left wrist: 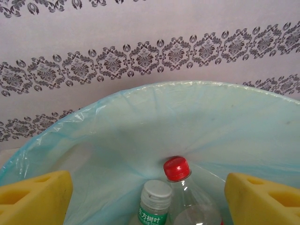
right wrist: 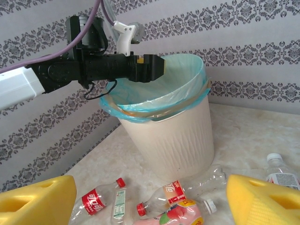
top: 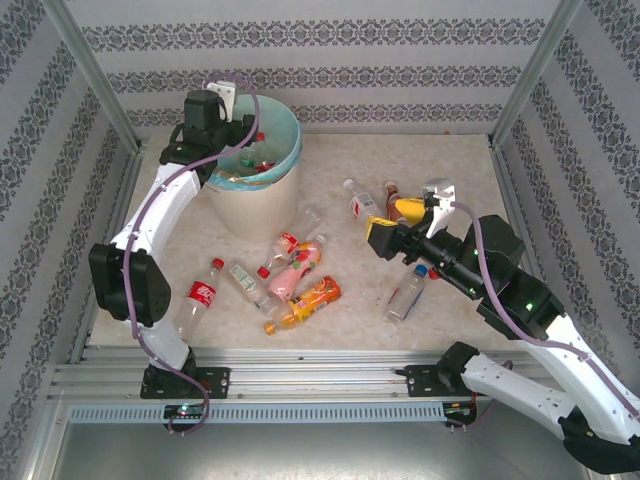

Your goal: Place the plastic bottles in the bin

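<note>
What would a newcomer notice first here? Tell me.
The cream bin with its blue-green liner stands at the far left of the table, the left hand open above its mouth. Clear plastic bottles lie scattered in front of it, and the right hand, open, is near those on the right.

Marbled table (top: 450, 160) bears the bin (top: 255, 208) (upright) and scattered plastic bottles (top: 203, 297).

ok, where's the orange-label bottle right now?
In the top view the orange-label bottle lies on the table in the middle cluster, just on the near side of the pink-label bottle and in front of the bin.
</note>
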Motion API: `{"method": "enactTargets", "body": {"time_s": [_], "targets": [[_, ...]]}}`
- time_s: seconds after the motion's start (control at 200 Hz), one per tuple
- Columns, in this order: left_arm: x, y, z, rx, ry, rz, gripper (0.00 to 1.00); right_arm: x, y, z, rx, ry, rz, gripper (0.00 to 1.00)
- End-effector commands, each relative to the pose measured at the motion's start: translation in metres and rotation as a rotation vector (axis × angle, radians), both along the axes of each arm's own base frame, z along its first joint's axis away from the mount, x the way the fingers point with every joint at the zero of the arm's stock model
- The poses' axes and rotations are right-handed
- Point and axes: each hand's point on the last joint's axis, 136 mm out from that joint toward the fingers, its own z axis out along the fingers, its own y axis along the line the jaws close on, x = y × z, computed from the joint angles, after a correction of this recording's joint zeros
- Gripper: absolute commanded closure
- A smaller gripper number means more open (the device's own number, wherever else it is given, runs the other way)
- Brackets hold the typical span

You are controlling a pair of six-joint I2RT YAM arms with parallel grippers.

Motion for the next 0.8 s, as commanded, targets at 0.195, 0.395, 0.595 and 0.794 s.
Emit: {"method": "enactTargets", "body": {"time_s": [0.195, 0.395, 0.595, 0.794], "targets": [[-0.032, 0.001, 0.067, -0.091, -0.122, -0.030, 0.16, 0.021, -0.016, -0.028, -0.097, 0.147, -0.163, 0.19], [-0.063, -0.003, 0.108, -0.112, -0.184, -0.079, 0.18, 0.038, -0.023, -0.052, -0.203, 0.258, -0.265, 0.21], [-0.101, -0.011, 0.143, -0.144, -0.227, -0.153, 0.20, 0.049, -0.036, -0.070, -0.287, 0.365, -0.322, 0.25], [-0.135, -0.027, 0.153, -0.161, -0.211, -0.248, 0.22, 0.065, -0.061, -0.093, -0.271, 0.495, -0.373, 0.26]]}}
